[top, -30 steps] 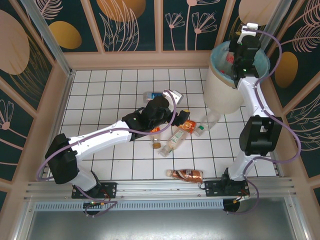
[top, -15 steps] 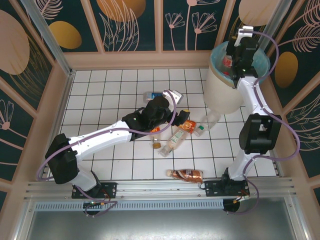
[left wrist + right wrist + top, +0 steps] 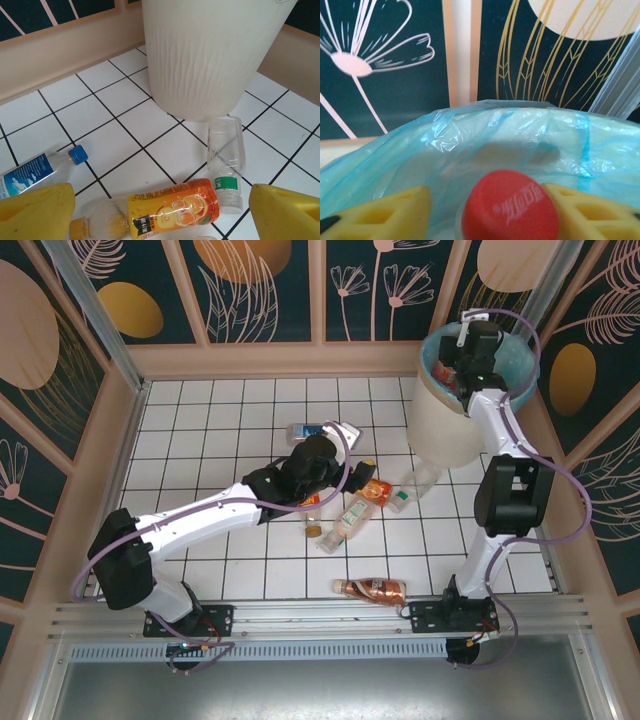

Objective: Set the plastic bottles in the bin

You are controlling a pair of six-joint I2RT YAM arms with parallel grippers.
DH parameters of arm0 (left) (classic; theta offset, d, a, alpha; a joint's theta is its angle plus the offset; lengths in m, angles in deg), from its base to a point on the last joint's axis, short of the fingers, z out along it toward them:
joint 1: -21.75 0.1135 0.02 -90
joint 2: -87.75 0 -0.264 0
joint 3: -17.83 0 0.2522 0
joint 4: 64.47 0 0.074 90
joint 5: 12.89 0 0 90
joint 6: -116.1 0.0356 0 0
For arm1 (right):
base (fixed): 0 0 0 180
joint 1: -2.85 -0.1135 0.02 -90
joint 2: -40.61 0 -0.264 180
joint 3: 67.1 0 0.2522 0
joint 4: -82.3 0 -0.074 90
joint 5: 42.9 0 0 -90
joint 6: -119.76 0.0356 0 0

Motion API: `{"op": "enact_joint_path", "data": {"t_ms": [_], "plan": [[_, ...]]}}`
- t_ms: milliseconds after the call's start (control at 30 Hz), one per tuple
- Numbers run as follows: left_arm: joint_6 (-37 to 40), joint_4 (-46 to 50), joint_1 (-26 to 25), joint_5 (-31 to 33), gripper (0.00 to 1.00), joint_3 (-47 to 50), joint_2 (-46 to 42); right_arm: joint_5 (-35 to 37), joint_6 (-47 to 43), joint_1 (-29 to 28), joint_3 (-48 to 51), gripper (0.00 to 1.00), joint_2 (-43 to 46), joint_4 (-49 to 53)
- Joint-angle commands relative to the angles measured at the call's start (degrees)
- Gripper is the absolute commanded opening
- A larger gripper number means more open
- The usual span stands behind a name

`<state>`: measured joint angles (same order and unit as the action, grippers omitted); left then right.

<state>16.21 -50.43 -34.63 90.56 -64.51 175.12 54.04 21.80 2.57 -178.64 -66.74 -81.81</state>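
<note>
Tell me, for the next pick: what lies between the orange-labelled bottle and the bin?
A clear green-labelled bottle, seen in the left wrist view.

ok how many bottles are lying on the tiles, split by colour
blue label: 1
orange label: 1
brown: 1
clear or pale: 2
half hidden under left arm, colour unclear: 1
total: 6
</note>
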Motion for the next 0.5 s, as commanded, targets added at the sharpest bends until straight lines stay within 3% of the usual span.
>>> {"op": "enact_joint_path", "data": {"t_ms": [0, 200, 333, 467], "plan": [[-0.5, -0.1, -0.1, 1.3, 0.90, 0.0, -2.2, 0.5, 0.4, -0.8, -5.4, 0.68, 3.0, 2.3], [-1.1, 0.3, -0.1, 2.1, 0.90, -0.3, -3.5, 2.9, 3.7, -2.2, -11.9, 0.79, 7.6, 6.6], [-0.6, 1.7, -0.1, 3.2, 0.91, -0.3, -4.9, 7.6, 7.1, -4.2, -16.2, 0.81, 11.2, 13.5], [2.3, 3.9, -0.1, 4.4, 0.92, 1.2, -7.3, 8.5, 9.6, -9.8, -9.0, 0.81, 21.0, 16.4]]}}
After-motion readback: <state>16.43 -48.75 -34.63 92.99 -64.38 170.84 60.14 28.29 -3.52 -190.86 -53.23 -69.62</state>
